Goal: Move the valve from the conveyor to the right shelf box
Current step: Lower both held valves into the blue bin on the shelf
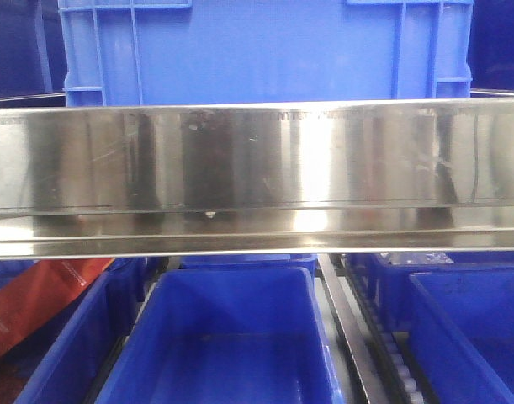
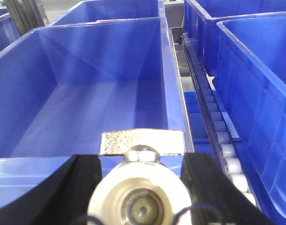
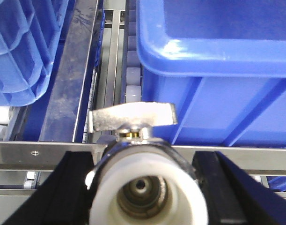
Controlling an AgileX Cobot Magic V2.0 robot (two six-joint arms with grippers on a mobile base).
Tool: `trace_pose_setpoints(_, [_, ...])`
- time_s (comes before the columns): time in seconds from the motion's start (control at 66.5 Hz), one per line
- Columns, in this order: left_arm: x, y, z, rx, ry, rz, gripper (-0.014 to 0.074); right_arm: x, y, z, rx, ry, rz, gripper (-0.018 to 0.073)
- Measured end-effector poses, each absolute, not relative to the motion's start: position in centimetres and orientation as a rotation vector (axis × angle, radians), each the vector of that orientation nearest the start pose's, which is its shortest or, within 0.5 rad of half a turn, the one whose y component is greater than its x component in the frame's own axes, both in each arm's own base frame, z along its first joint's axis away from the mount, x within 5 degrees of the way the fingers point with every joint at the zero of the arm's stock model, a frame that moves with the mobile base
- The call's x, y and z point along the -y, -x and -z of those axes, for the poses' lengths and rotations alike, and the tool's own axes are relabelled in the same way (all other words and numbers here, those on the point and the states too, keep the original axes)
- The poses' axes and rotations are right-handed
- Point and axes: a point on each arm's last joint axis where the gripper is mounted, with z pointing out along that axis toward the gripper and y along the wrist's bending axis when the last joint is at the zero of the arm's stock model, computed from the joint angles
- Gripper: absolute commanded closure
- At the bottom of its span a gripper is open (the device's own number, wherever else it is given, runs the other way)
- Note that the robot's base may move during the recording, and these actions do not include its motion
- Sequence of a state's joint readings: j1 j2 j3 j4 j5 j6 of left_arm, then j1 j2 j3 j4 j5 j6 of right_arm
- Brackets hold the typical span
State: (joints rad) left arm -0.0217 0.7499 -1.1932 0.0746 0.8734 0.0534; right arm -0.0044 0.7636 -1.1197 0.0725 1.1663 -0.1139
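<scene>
In the left wrist view a valve [image 2: 110, 197] with a white end cap and a flat metal handle [image 2: 143, 140] sits between the black fingers [image 2: 75, 183] of my left gripper [image 2: 140, 185], which is shut on it. It hangs over the near rim of an empty blue shelf box [image 2: 86, 108]. In the right wrist view my right gripper [image 3: 145, 187] is shut on a second valve [image 3: 180, 197] with a chrome body and metal handle [image 3: 133, 116]. That valve is above a steel rail [image 3: 40, 154], just short of a blue box [image 3: 217, 42]. The conveyor is out of view.
A polished steel shelf beam [image 1: 257, 177] spans the front view, with a blue crate [image 1: 265, 50] above it and blue boxes [image 1: 231, 337] below. White rollers [image 2: 227, 154] run between boxes. A ribbed blue crate [image 3: 21, 51] stands left of the right gripper.
</scene>
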Motion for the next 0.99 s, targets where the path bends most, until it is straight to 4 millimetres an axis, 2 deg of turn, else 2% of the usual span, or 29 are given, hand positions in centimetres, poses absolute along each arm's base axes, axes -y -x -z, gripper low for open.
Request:
trace_pose_setpoints(0.436, [-0.3,-11.1,-46.1,-1.889,-0.079,-0.108,0.0707,-0.5,-11.4,-42.1,-2.179,0.116,-0.022,0.0728])
trace_pose_setpoints(0.632, [0.2,-11.2,-46.1,-1.892,-0.077,-0.032,0.0707,-0.6,-11.4,-42.2,-2.172,0.115,-0.038,0.0728])
trace_pose_setpoints(0.797, [1.3,-12.2,-45.7,-1.912,-0.153,0.080,0.0707,-1.0,-11.4,-42.2,-2.167,0.112,-0.101,0.0727])
trace_pose_setpoints(0.993, [2.5,-14.8,-45.3,-1.985,-0.223,0.230,0.0707,-1.5,-12.8,-42.6,-2.195,0.110,-0.182,0.0727])
